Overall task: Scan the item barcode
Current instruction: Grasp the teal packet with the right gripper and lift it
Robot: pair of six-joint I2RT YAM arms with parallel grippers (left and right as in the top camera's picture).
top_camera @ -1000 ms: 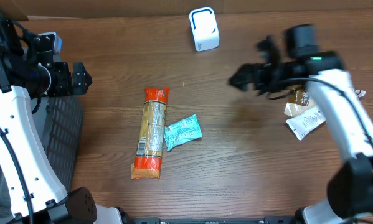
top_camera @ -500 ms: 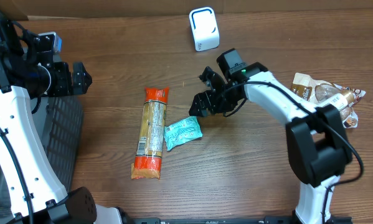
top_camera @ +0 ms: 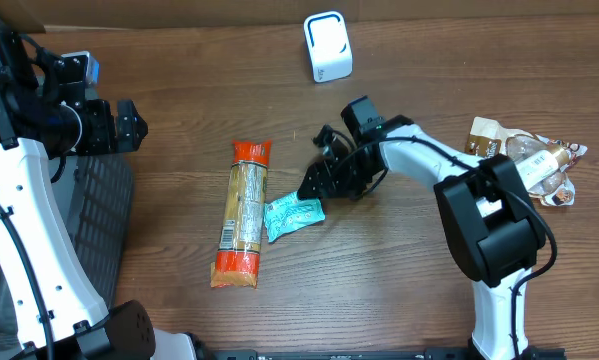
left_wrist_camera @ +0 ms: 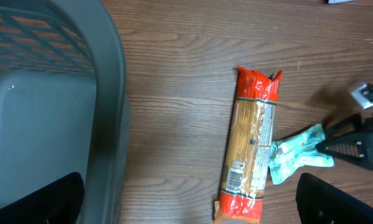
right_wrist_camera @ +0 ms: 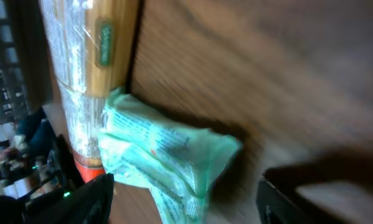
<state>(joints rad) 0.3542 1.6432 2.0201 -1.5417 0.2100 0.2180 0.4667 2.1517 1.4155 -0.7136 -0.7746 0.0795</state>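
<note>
Right gripper [top_camera: 305, 192] half open astride crinkled teal plastic packet [top_camera: 294, 214], nothing gripped; left gripper [top_camera: 131, 123] wide open, empty. Remaining: grasp, scan at white box-shaped scanner [top_camera: 327, 47], 12 o'clock.

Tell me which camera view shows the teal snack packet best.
The left wrist view: the teal packet lies nearly whole and sharp there, beside the long orange-ended pack. The right wrist view is the closest but blurred, with the packet's lower end cut off. Overhead shows it nearly whole but small.

Wooden table [top_camera: 379, 290], grey basket [left_wrist_camera: 114, 93] at left, orange-ended spaghetti pack [top_camera: 244, 212], snack packets [top_camera: 539, 160] far right.
</note>
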